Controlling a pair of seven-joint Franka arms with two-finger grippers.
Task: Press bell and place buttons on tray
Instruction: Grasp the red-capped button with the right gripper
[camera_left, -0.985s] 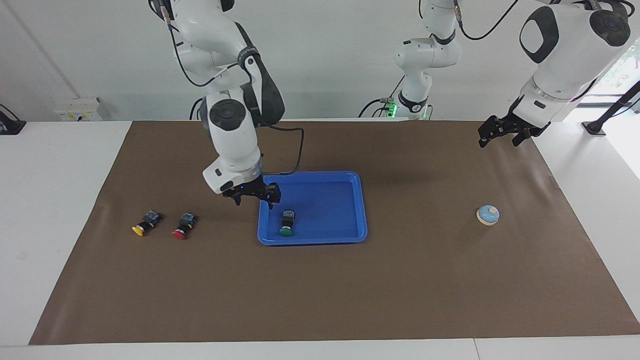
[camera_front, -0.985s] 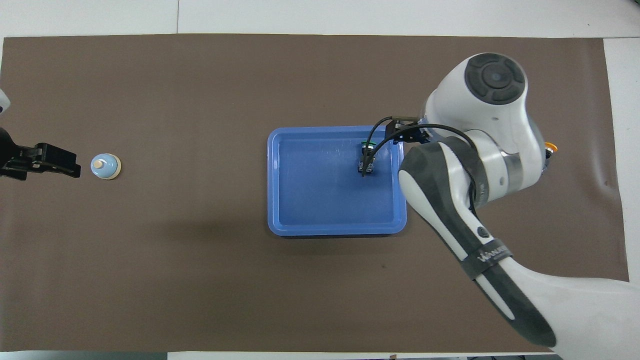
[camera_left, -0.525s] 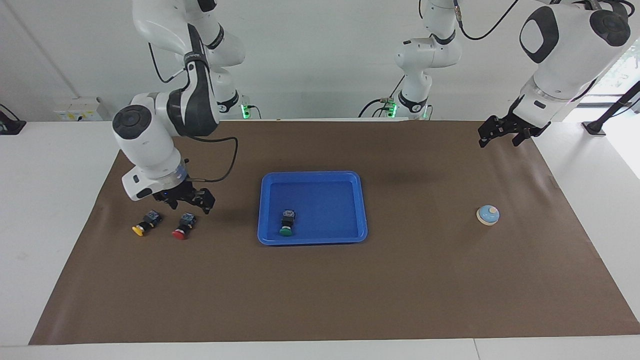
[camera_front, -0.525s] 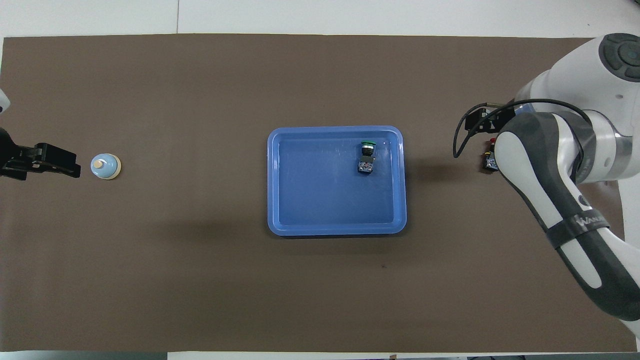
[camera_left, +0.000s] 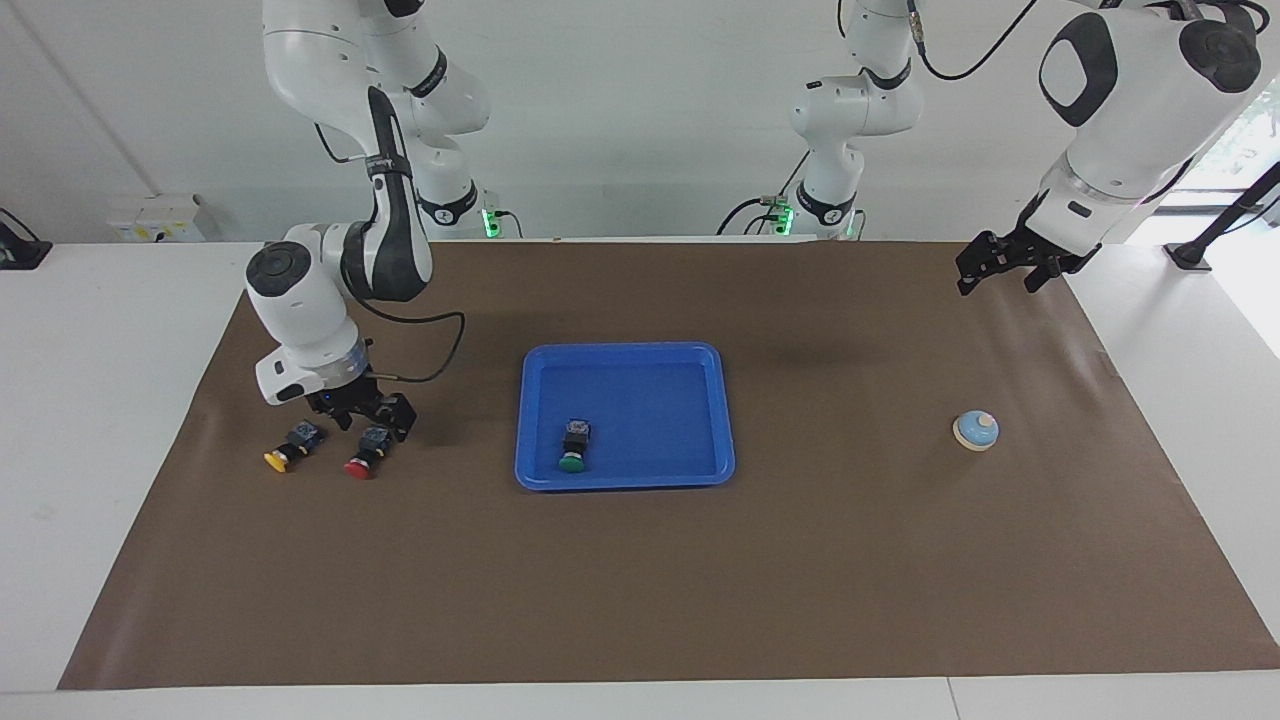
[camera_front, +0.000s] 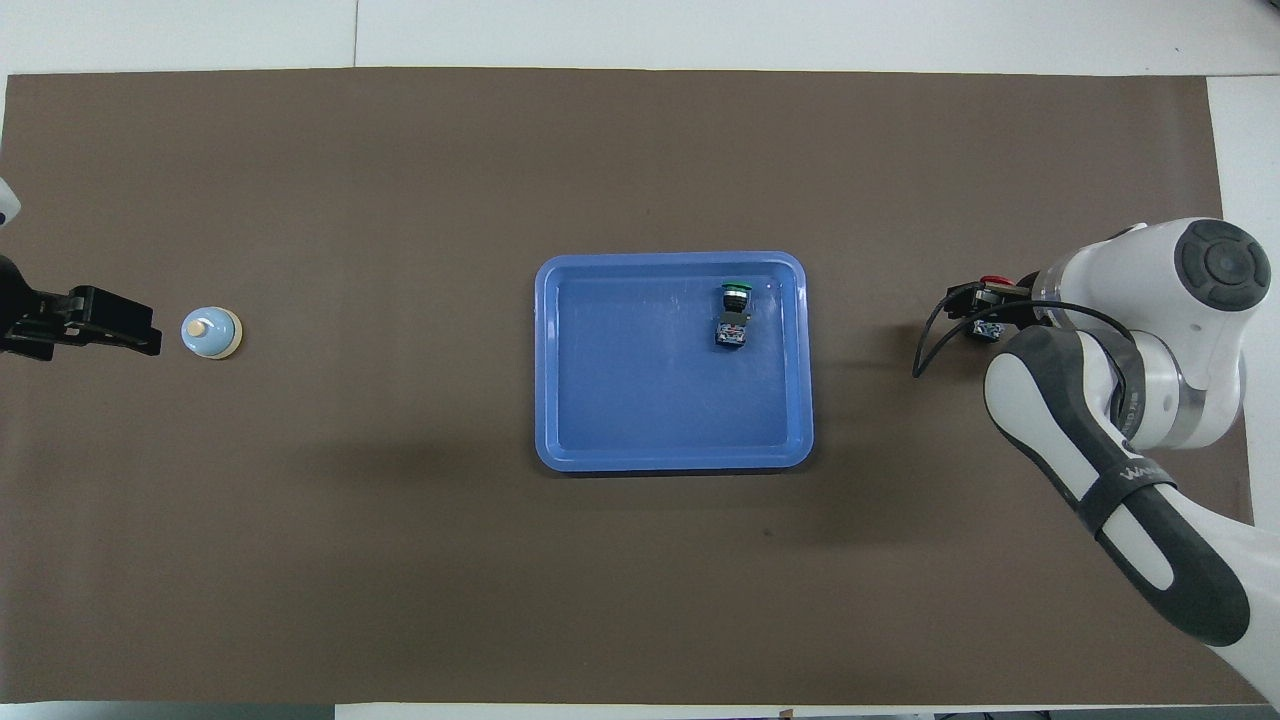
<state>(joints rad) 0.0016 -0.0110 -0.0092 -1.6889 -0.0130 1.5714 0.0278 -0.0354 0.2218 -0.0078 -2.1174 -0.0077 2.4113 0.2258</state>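
Right gripper (camera_left: 372, 420): you have it open, low over the red button (camera_left: 366, 452).
Left gripper (camera_left: 1008, 266): open, waiting.
Green button (camera_left: 574, 446): in tray (camera_left: 626, 476).

My bench (camera_left: 130, 330) is smooth white laminate with a faint sheen, and most of it lies under a matt brown sheet (camera_left: 850, 560) that looks like paper, slightly rippled near its end edges. The tray (camera_left: 725, 400) is glossy bright-blue plastic, its floor catching soft highlights. The bell (camera_left: 976, 430) has a smooth light-blue dome with a cream knob. The button with the green cap (camera_left: 574, 446), like the red one (camera_left: 367, 450) and the yellow one (camera_left: 292, 446), looks like hard plastic. My arm shells are glossy white plastic with matt dark-grey panels, and my right pincer (camera_left: 368, 422) and left pincer (camera_left: 1000, 270) are matt black.
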